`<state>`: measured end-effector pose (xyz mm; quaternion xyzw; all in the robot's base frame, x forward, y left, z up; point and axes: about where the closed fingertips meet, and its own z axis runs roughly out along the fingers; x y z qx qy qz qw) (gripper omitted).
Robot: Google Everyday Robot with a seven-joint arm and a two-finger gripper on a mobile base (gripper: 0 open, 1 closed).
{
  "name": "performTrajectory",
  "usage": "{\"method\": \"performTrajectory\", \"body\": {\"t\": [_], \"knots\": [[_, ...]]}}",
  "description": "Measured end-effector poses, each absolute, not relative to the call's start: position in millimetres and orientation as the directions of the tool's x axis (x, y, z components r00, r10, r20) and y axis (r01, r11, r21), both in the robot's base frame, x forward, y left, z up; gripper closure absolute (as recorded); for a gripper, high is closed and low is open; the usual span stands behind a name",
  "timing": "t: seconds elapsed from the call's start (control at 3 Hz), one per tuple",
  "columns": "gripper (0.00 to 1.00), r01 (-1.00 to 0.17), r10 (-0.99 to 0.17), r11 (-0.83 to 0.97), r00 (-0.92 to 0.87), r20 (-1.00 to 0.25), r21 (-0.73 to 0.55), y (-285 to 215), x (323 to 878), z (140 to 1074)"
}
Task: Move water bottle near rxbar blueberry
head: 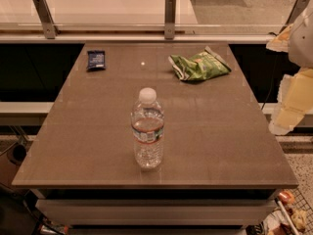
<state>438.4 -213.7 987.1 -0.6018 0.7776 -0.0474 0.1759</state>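
Water bottle (147, 131) stands upright on the desk (220, 131), close to the front edge. Clear plastic, ribbed sides, white cap, thin red-and-white label band around the middle.

Blueberry bar (96, 59): small flat dark blue wrapper with pale print, lying far behind the bottle and to its left, well apart from it.

Crumpled green snack bag (199, 65): behind the bottle and to its right.

Tool (288, 106): pale, well to the right of the bottle, past the desk's side edge, touching nothing on the desk. Released or clenched: released.
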Motion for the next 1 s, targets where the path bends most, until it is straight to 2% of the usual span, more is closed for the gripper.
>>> {"method": "performTrajectory", "body": {"t": [0.33, 0.67, 1.0], "knots": [[0.0, -0.919, -0.953, 0.271, -0.214, -0.217, -0.286, -214, 438, 987], [0.0, -0.925, -0.937, 0.273, -0.193, -0.292, -0.264, -209, 440, 985], [0.0, -0.942, -0.881, 0.255, -0.133, -0.454, -0.219, -197, 443, 972]]}}
